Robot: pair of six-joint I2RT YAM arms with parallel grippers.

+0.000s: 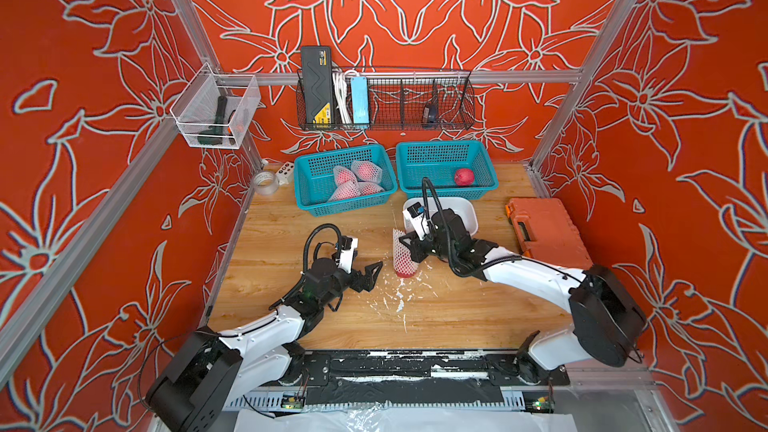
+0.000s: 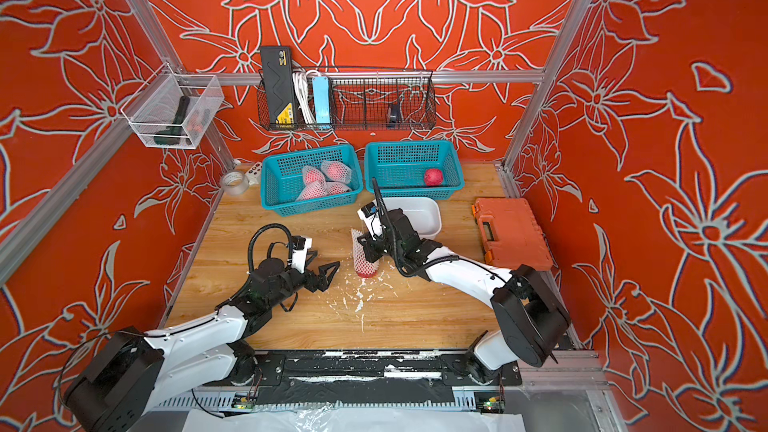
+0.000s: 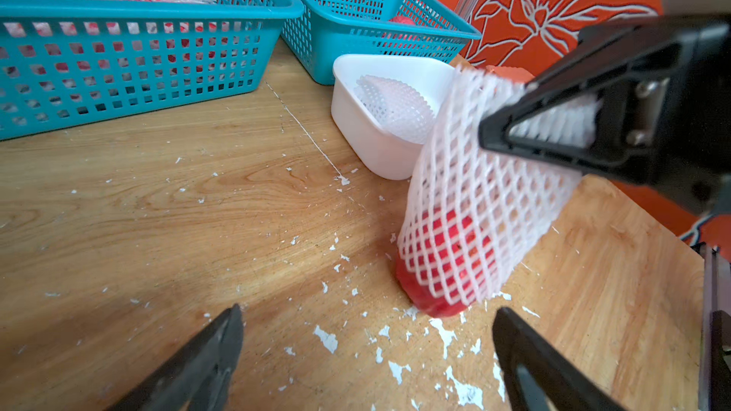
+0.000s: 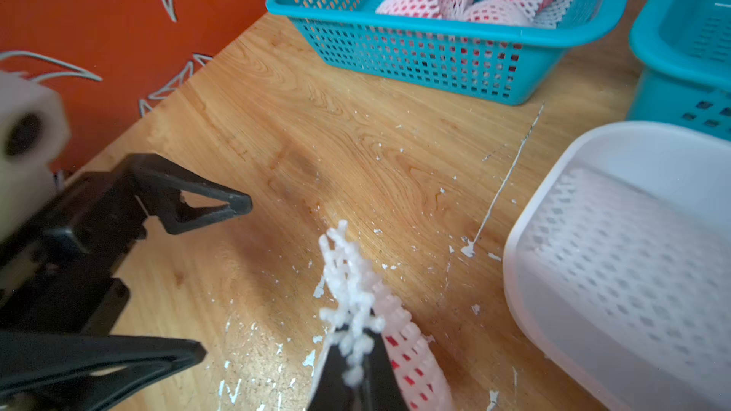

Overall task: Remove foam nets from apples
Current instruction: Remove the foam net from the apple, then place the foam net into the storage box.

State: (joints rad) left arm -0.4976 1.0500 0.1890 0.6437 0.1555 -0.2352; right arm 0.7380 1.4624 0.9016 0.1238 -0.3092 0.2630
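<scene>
Teal perforated plastic basket [image 1: 305, 189] holding four net-wrapped apples [image 1: 355, 182]; second teal basket [image 1: 444, 146] holding one bare red apple [image 1: 464, 177]; white plastic tray [image 3: 356, 132] holding empty foam net [image 3: 395, 108]. Right gripper [image 3: 485, 133] pinching white mesh sleeve [image 3: 474, 199] over tabletop apple [image 3: 435, 304]; left gripper [image 3: 368, 314] gaping, empty.

My right gripper [image 2: 363, 248] is clamped tight on the foam net [image 2: 359, 260], which stands stretched into a tall sleeve. The red apple [image 2: 368, 273] sits in its lower end, down at the wooden table [image 2: 419, 317]. My left gripper [image 2: 322, 264] hovers just beside it, jaws spread wide, holding nothing. White scraps [image 2: 358, 303] litter the wood near the apple. Behind, the left basket [image 2: 269, 184] holds 4 netted apples [image 2: 328, 178], and the right basket [image 2: 374, 164] holds 1 bare apple [image 2: 433, 177].
</scene>
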